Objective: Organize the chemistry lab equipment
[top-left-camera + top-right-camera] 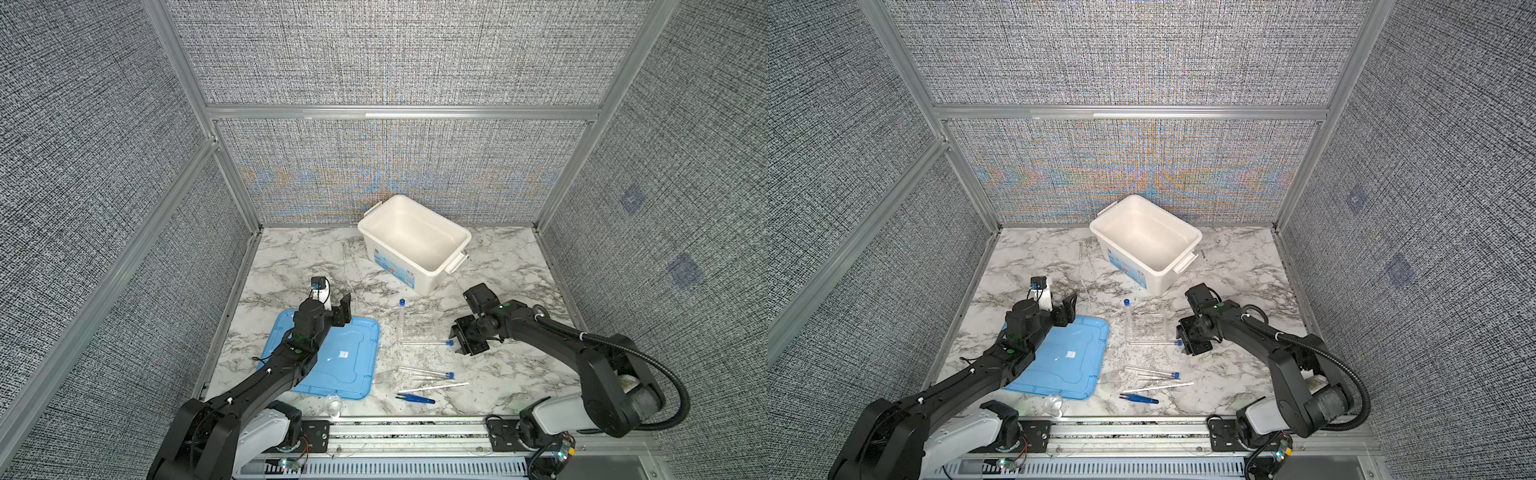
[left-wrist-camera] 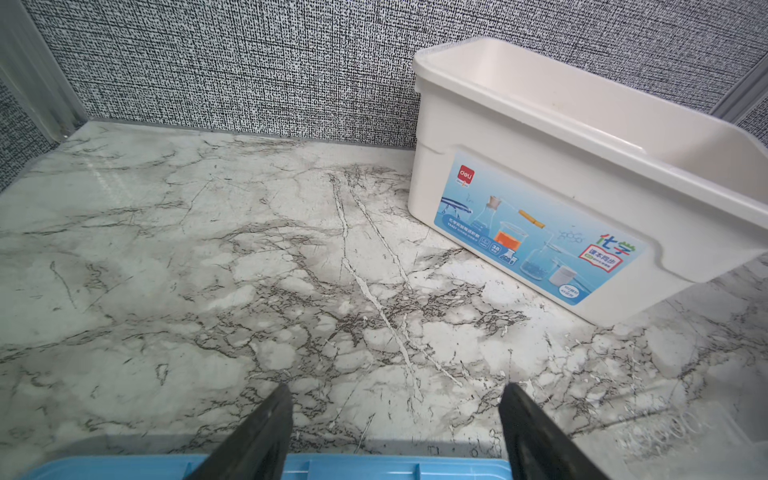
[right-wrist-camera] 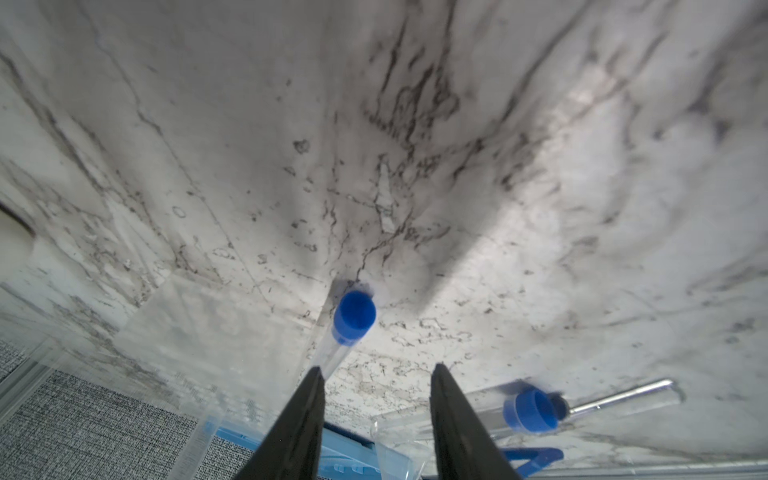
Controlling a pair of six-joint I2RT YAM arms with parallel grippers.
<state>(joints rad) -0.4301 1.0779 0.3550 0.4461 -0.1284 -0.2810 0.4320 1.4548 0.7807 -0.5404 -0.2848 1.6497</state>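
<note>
**Right wrist view: hand part-open beside a capped tube**

Right wrist view shows the right hand low over the marble surface. Its fingers are set moderately apart, with a clear gap between them and nothing clamped. A blue-capped tube lies just ahead. Its clear body runs back to one fingertip, and the blur there makes it hard to tell whether the two touch.

In both top views this tube lies along the near edge of the clear rack, with its cap toward the right hand. A second tube rests along the rack's left side, its cap pointing toward the white tub at the back. A third tube lies nearer the front, apart from the rack. In front of it lie the thin white stick and then the blue tweezers. A small glass dish sits at the front edge, just beside the light-blue lid.

The left hand hovers at the lid's far edge, with its fingers spread wide and empty.
</note>
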